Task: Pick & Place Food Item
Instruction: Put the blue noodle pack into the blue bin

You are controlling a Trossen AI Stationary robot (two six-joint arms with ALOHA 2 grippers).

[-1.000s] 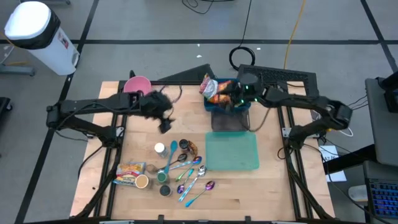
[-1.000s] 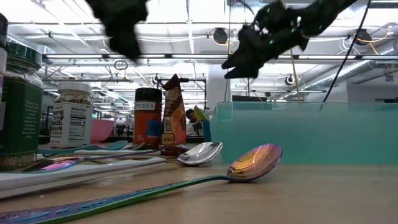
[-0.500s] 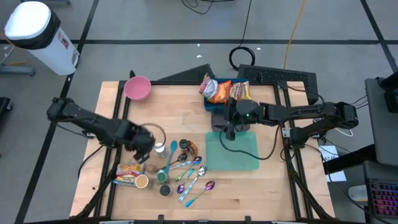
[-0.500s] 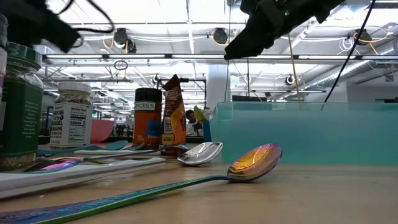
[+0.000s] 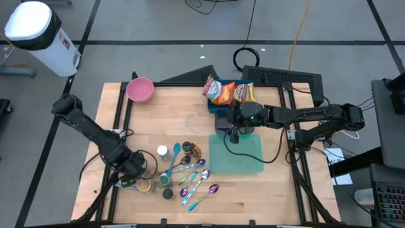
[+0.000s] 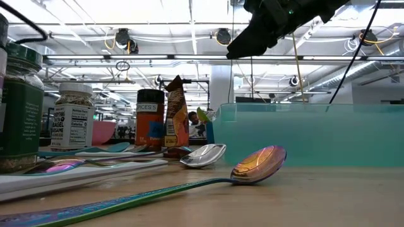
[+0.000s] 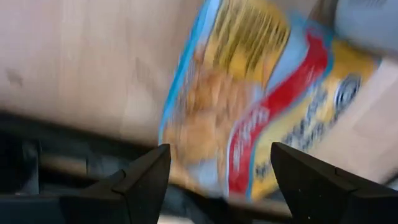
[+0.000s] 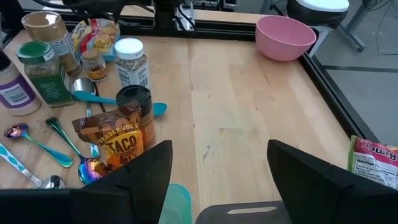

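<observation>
High view is showing the wooden counter (image 5: 183, 114) with the left tool (image 5: 130, 170) hovering open and empty over a yellow snack packet (image 5: 128, 176) at the near left edge. The right tool (image 5: 234, 134), open and empty, is waiting over a teal tray (image 5: 243, 161). Jars and spoons are crowding the packet's right; closing there risks knocking them. Open room is lying far left.

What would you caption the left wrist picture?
Open left claw poised over a yellow-and-red snack packet lying on the wooden table.
</observation>
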